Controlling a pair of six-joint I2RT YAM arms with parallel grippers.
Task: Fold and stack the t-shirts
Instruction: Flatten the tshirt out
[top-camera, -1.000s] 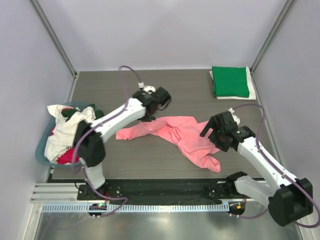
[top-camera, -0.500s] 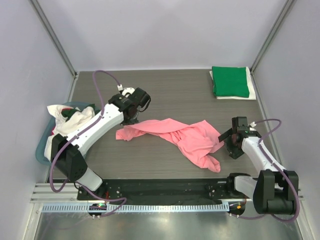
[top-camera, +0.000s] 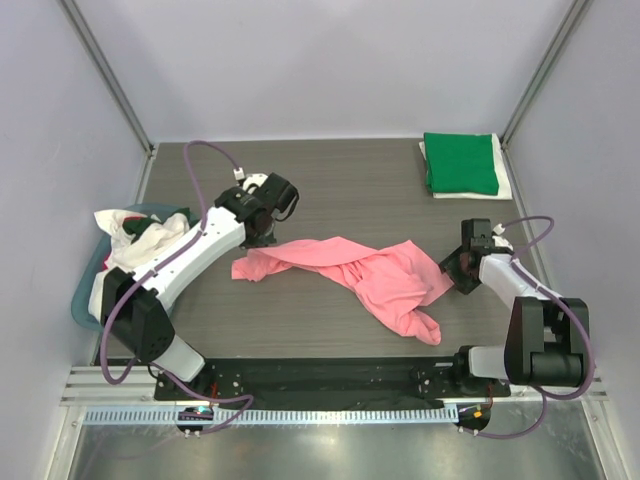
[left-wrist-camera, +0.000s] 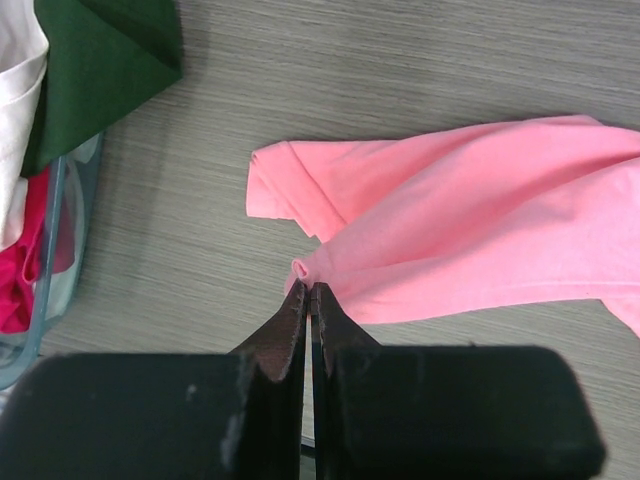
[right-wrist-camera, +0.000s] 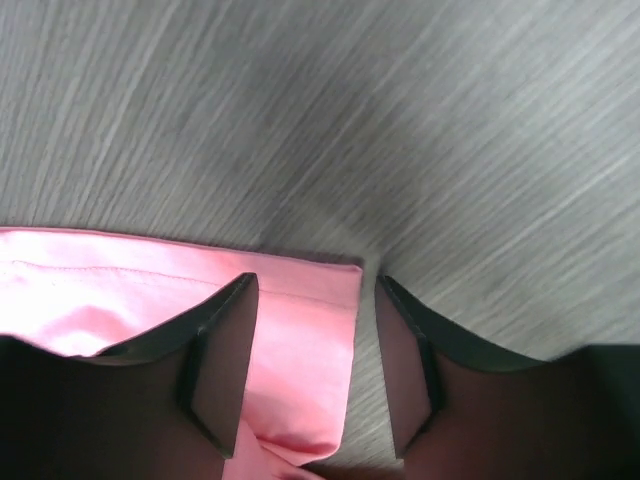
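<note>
Tabletop (top-camera: 340, 180): grey wood-grain, matte, filling the middle of the top view. Pale lilac walls (top-camera: 320, 60) close it on three sides. One slanted metal post (top-camera: 105, 70) stands in each upper corner, two in all. One slotted rail (top-camera: 270, 415) runs along the bottom edge.

Counts:
- Arms: two, one gripper each.
- Tub (top-camera: 82, 300): one, teal, at the left edge, centre-left of the frame.
- Loose shirt: one salmon-pink t-shirt (top-camera: 385, 275), crumpled and stretched out in the centre, running from left of centre down to lower right.
- Stack: two pieces in the upper right corner. A green t-shirt (top-camera: 460, 162), folded square, lies on a white t-shirt (top-camera: 506, 185) (only its edges show).
- Heap of cloth (top-camera: 125, 275) in the tub: white, red and dark green pieces. The number of garments cannot be told from here.

Left gripper (left-wrist-camera: 308, 292): fingers pressed together. A small nub of pink sits right at the tips, so it appears to be pinching the edge of the pink shirt's left end, though the contact itself is tiny in the wrist view.

Right gripper (right-wrist-camera: 315, 285): fingers spread apart, low over the table at the shirt's right edge. A hemmed corner of the pink cloth lies between them, and neither finger visibly presses it.
</note>
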